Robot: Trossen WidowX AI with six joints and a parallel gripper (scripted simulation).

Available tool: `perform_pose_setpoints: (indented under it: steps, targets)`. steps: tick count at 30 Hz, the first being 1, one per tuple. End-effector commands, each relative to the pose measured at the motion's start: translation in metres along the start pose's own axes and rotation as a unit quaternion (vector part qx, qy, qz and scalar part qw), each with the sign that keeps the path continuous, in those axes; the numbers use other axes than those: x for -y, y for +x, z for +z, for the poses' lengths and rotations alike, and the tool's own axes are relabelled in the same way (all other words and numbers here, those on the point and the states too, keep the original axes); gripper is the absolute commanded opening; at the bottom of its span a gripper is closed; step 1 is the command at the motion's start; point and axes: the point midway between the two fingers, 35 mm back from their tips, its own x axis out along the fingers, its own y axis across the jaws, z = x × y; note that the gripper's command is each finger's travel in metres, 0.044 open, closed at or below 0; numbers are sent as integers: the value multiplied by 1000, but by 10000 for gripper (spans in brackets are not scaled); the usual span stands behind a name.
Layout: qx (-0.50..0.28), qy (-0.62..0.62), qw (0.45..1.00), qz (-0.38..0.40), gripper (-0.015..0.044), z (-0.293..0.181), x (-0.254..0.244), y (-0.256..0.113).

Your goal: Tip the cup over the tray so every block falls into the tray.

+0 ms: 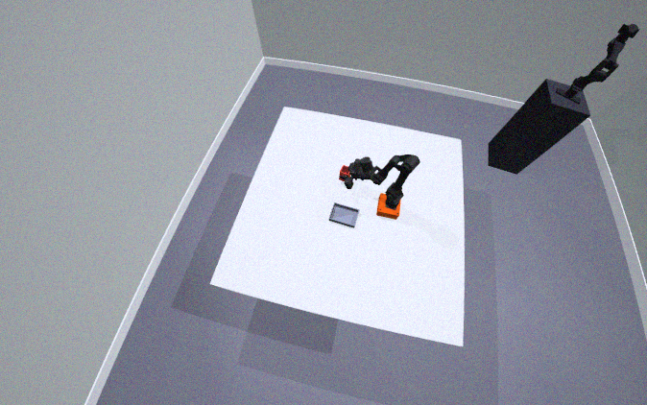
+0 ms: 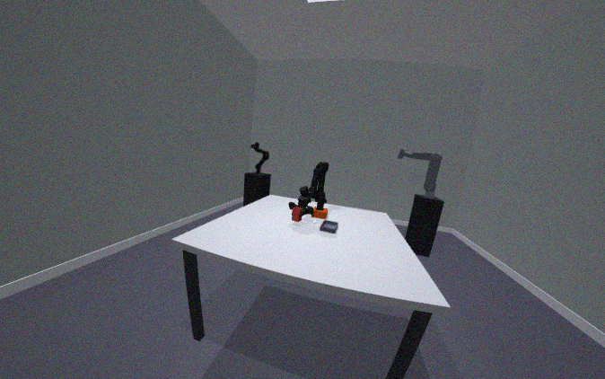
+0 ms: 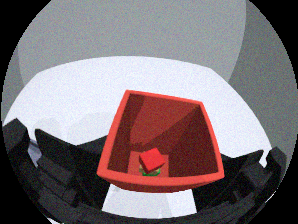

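Pinching the cup [image 1: 344, 173] [image 2: 296, 214] [image 3: 160, 182] left of centre overhead with our gripper [image 1: 353, 176] [image 2: 301, 210], we risk spilling blocks [image 3: 151, 160] if we tilt before reaching the tray [image 1: 344, 215] [image 2: 328, 226] below it

Matt, smooth-looking red cup [image 1: 345, 173] [image 2: 296, 214] [image 3: 160, 185], plastic-like.

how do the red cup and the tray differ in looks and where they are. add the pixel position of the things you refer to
The red cup [image 1: 344, 173] [image 2: 296, 215] [image 3: 165, 115] is tall-walled, while the tray [image 1: 344, 204] [image 2: 328, 231] is shallow.
The cup is red; the tray is dark-rimmed with a grayish floor.
The cup is held in the gripper [image 1: 347, 176] [image 2: 298, 209] [image 3: 160, 155]; the tray lies flat on the table [image 1: 384, 269] [image 2: 278, 251].
The cup has blocks inside, while none shows in the tray.
Both are open-topped.
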Motion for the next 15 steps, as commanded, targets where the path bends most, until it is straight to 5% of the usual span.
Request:
perform_pose_setpoints:
  steps: [1, 15]
  targets:
    - [4, 1, 1000, -2, 0, 9, 1, -2]
    - [4, -5, 1000, 9, 0, 21, -8, -6]
